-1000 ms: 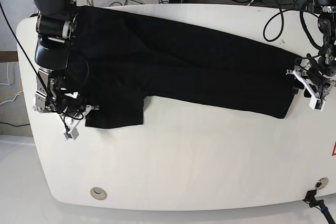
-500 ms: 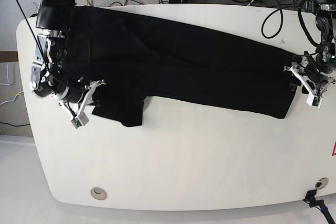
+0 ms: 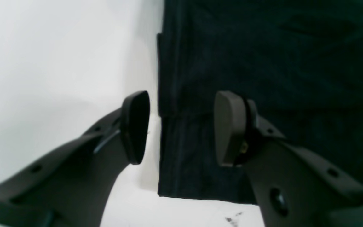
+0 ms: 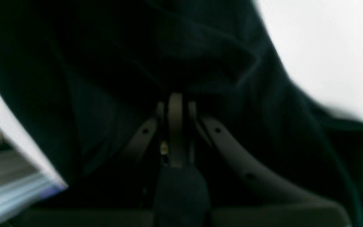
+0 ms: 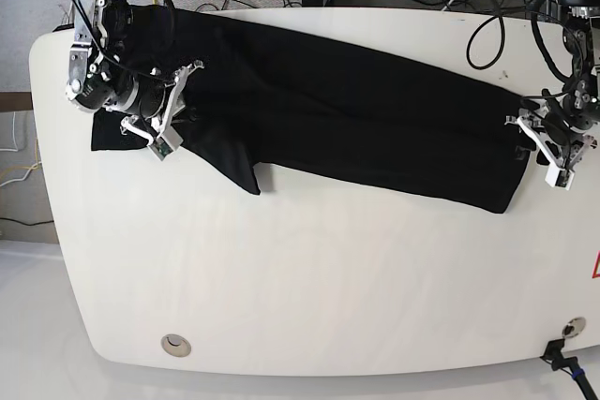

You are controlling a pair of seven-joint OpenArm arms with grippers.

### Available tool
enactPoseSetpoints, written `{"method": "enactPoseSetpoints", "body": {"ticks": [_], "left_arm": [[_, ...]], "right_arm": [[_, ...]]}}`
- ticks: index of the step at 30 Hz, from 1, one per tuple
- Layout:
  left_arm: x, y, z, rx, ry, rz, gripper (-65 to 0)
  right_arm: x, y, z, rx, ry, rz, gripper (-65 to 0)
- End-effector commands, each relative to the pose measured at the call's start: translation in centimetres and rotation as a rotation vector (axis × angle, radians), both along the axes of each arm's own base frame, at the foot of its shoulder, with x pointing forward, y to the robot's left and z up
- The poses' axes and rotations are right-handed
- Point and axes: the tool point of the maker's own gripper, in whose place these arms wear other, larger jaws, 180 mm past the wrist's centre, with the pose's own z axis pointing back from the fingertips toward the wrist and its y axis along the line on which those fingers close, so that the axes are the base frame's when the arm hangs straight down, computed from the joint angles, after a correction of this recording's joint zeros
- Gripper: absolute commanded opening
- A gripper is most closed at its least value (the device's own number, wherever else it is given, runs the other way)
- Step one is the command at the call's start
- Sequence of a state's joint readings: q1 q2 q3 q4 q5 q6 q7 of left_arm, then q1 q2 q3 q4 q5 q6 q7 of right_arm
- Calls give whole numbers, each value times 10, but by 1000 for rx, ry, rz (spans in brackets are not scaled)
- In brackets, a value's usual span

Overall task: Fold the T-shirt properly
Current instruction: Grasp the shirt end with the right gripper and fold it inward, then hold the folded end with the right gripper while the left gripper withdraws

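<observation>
Starting with base view: T-shirt [image 5: 356,128] lies as a long black band across the far half of the white table [image 5: 309,278], running from the far left corner down to the right edge, with one flap hanging toward the front near the left end. Right gripper [image 5: 173,105] sits over the cloth at the left end, clamped on a bunch of the shirt fabric. Left gripper [image 5: 551,149] sits at the right edge of the table, just beside the shirt's right end, nothing between its fingers

Left wrist view: left gripper [image 3: 181,126] has its jaws spread apart, empty; one finger [image 3: 135,126] is over bare table [image 3: 43,63], the other over the T-shirt [image 3: 263,63]. The shirt's hemmed edge runs straight between them

Right wrist view: blurry and dark, but the right gripper [image 4: 175,126] looks pressed closed with T-shirt [image 4: 137,47] cloth pinched in it, black folds filling most of the frame. White table [image 4: 326,41] shows at upper right
</observation>
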State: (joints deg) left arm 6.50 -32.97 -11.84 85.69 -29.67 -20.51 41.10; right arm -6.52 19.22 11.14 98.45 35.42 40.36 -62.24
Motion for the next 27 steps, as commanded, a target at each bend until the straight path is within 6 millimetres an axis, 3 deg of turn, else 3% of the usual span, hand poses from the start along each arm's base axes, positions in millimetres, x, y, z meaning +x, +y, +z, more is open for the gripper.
{"method": "enactPoseSetpoints", "body": {"ticks": [1,16,22,23,26,27], "left_arm": [[8,5,13,10,-39,-4,-349],[8,4,13,7,-37,-6,-345],[6,8,11,17,-29,-4,-348],[6,10,11,22,-25,-2,-350],[4,13,13,36,-21,-5,-349],[5,14,16,39,-26,-7,-350]], "right_arm": [[7,1,16,15,-55,4,-650],[-39,35,41,112,-61,96,-650],[-38,37,45,118,-75,99,-650],[-37,35,44,111,-78,96,-624],[-33,27,38,44,-82,89,-397],[-29,22,38,10,-98,85,-354]]}}
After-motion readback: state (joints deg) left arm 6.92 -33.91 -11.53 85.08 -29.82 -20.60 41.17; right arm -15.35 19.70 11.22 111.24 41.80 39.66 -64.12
